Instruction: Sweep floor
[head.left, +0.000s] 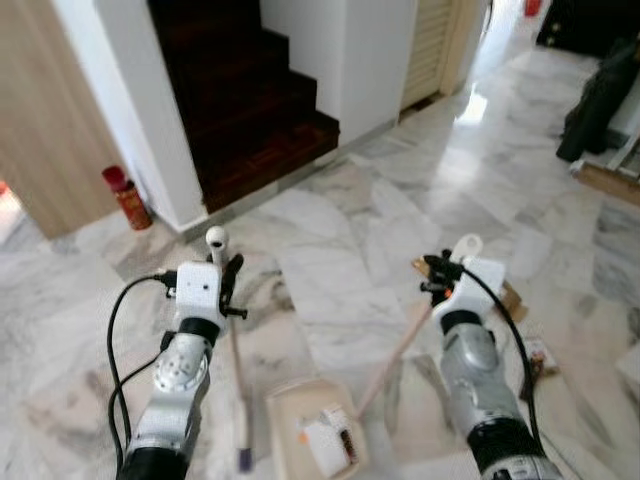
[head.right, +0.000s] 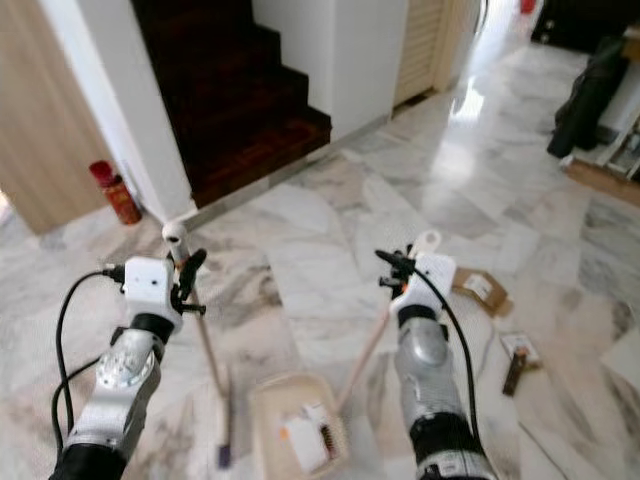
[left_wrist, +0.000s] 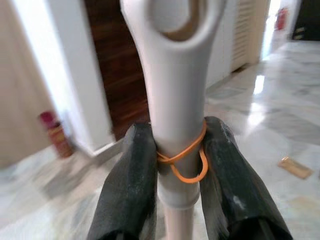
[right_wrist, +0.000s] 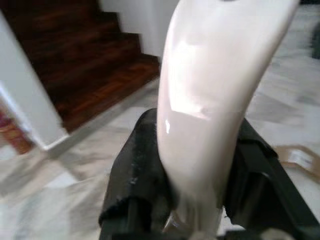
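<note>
Marble floor (head.left: 350, 260); left gripper (left_wrist: 175, 170) grips broom (head.left: 236, 380), right gripper (right_wrist: 200, 200) apparently dustpan (head.left: 315, 435).

text: none readable | labels: none | signs: none

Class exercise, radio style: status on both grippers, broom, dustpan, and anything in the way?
Left gripper shut on broom handle. Right gripper shut on dustpan handle. Dustpan holds scraps. Litter on floor ahead right.

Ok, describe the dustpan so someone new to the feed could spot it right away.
Start at the dark wooden staircase and come down the marble floor toward the robot. Between its arms lies the dustpan, a cream tray with paper scraps in it. Its long handle slants up into the right gripper, unlike the upright broom in the left gripper.
</note>
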